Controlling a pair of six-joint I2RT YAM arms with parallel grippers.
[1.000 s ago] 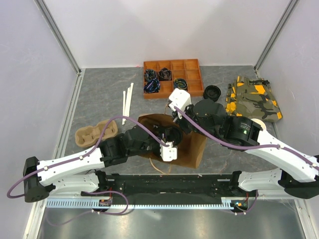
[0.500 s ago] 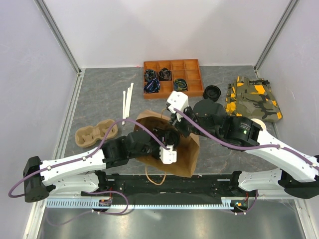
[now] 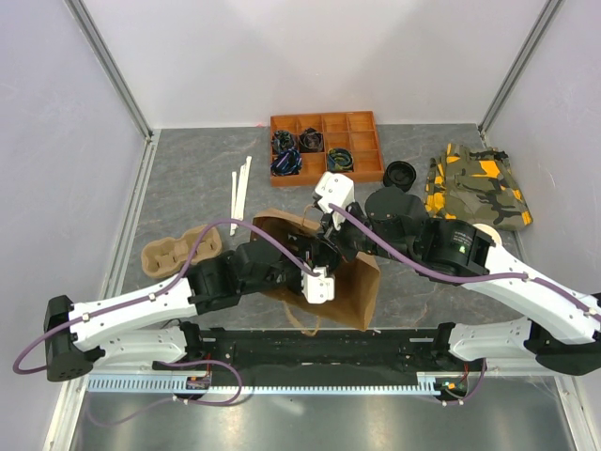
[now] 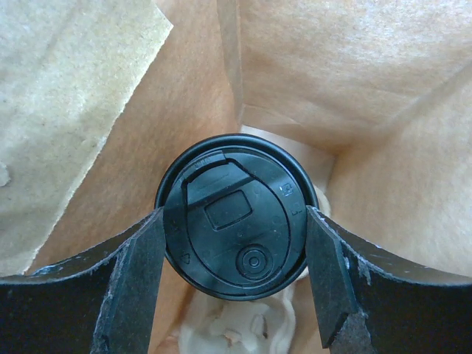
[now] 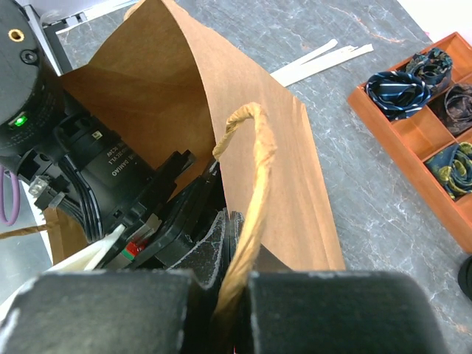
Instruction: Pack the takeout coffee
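The takeout coffee [image 4: 236, 214], seen from above by its round black lid, is inside the brown paper bag [image 3: 364, 282] near the table's front middle. My left gripper [image 4: 234, 247] reaches into the bag, and its two fingers press the lid's left and right edges. In the top view the left gripper [image 3: 319, 265] shows at the bag's mouth. My right gripper [image 5: 234, 221] is shut on the bag's twisted paper handle [image 5: 251, 184] and holds the mouth open. It also shows in the top view [image 3: 325, 228].
An orange compartment tray [image 3: 324, 118] stands at the back. Black lids [image 3: 399, 174] and a camouflage pouch [image 3: 479, 188] lie to its right. A pulp cup carrier [image 3: 174, 252] and white sticks [image 3: 239, 188] are at the left. Another pulp cup carrier lies in the bag's bottom.
The left gripper dipped toward the front edge, then came back a little, staying in the bag. The bag's sides shifted with it. The right gripper kept its hold on the handle.
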